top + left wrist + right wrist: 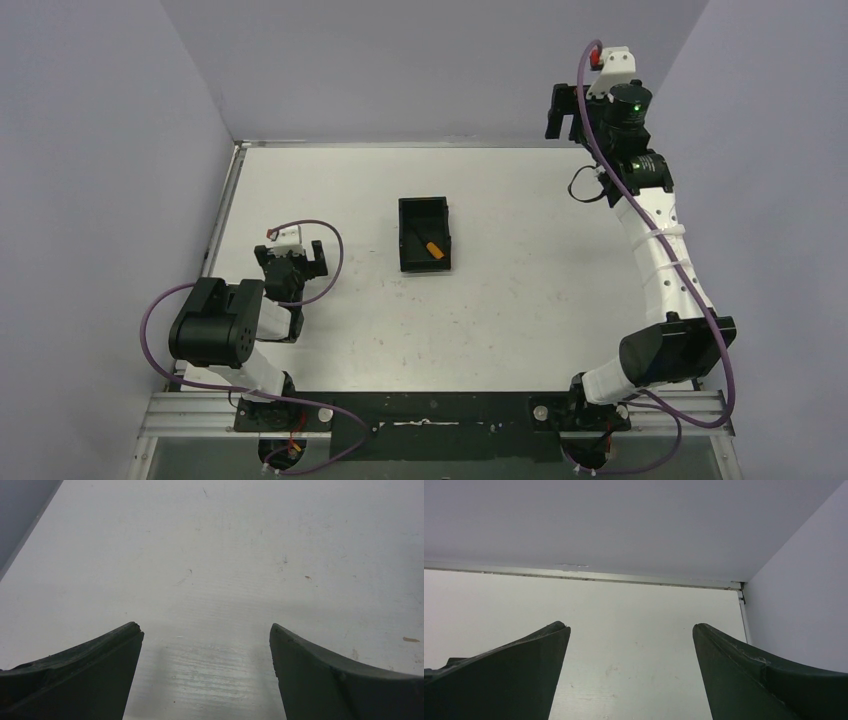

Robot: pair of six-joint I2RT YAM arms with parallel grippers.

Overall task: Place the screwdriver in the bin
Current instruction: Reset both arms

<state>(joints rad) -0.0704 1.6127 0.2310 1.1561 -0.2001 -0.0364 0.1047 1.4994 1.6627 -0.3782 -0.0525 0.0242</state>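
Tabletop (520, 320) white and scuffed, pale grey walls on three sides. Right arm (660, 260) is stretched far back, well right of and beyond the bin (403, 235), with its wrist up near the rear-right corner. Right jaws are apart and hold nothing; the wrist view past them shows tabletop, back rail and wall. Left arm (225, 330) is folded low, well left of the bin and a bit nearer the bases. Left jaws are also apart, holding nothing, with scuffed tabletop beyond them in the wrist view. Bin is black, open-top, roughly mid-tabletop, long side running front to back, and both arms are well apart from it. Screwdriver (432, 249) lies inside the bin — orange handle toward the near-right part, thin dark shaft angled toward the far-left.
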